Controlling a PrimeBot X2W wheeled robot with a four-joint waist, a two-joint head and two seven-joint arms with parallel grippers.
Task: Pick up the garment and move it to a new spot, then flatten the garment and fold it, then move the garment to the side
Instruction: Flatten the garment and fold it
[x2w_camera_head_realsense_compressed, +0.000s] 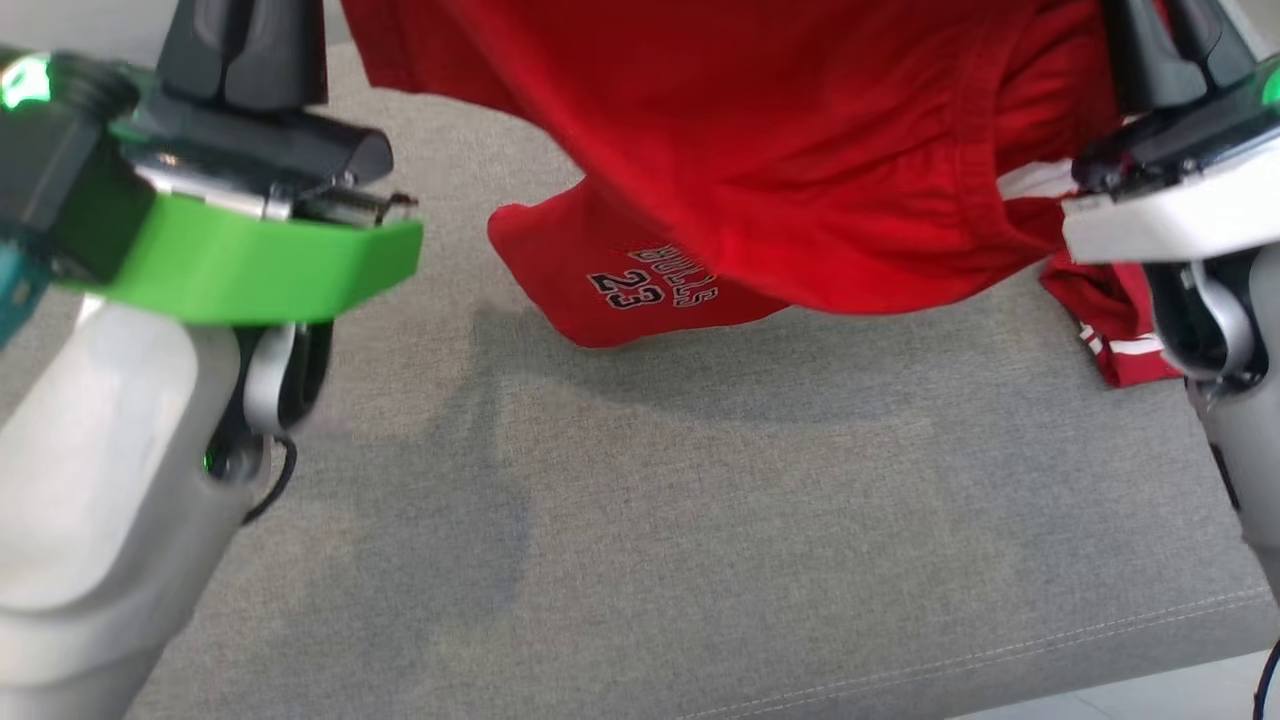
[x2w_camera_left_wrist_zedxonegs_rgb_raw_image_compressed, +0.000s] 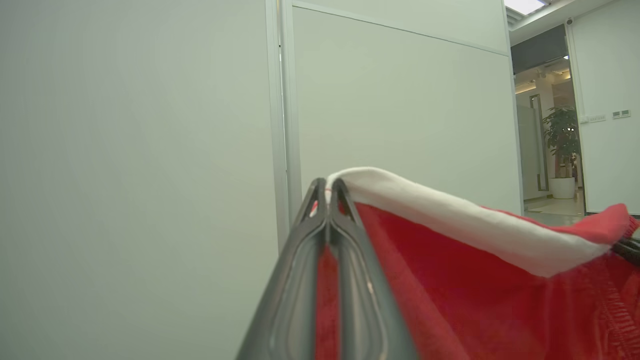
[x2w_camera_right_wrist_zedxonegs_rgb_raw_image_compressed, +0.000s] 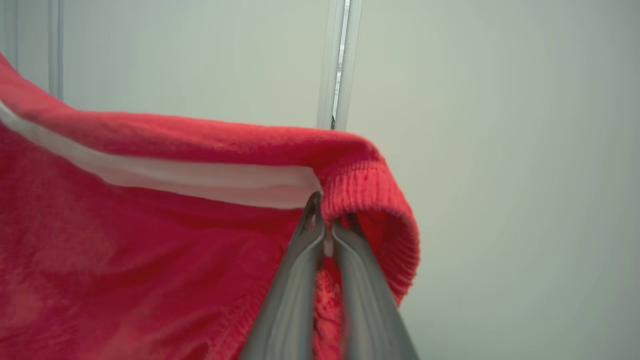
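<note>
Garment (x2w_camera_head_realsense_compressed: 800, 150), red with white trim, is being held aloft between the two arms, above a grey fabric surface (x2w_camera_head_realsense_compressed: 700, 520).

Left gripper (x2w_camera_left_wrist_zedxonegs_rgb_raw_image_compressed: 327, 186): the fingers are being pressed fully together. A thin fold of red cloth and the end of the white band (x2w_camera_left_wrist_zedxonegs_rgb_raw_image_compressed: 450, 215) are being pinched at the tips.

Right gripper (x2w_camera_right_wrist_zedxonegs_rgb_raw_image_compressed: 326, 220): the fingers are likewise being pressed tight, with almost no gap. A ribbed red hem (x2w_camera_right_wrist_zedxonegs_rgb_raw_image_compressed: 370, 185) and the end of a white stripe are being clamped between the tips.

Head view: the cloth is being stretched across the top of the frame from arm to arm and is sagging in the middle. A lower flap printed "BULLS 23" (x2w_camera_head_realsense_compressed: 655, 288), read roughly upright, is hanging at the centre close to the grey surface. Whether it is touching cannot be told. A second red portion with white stripes (x2w_camera_head_realsense_compressed: 1110, 335) is being seen low beside the right forearm.

A green band (x2w_camera_head_realsense_compressed: 260, 265) is being worn round the left wrist.

Background: pale wall panels (x2w_camera_left_wrist_zedxonegs_rgb_raw_image_compressed: 125, 150) are being seen behind the garment, and a potted plant (x2w_camera_left_wrist_zedxonegs_rgb_raw_image_compressed: 562, 145) through a doorway at far right in the left wrist view
</note>
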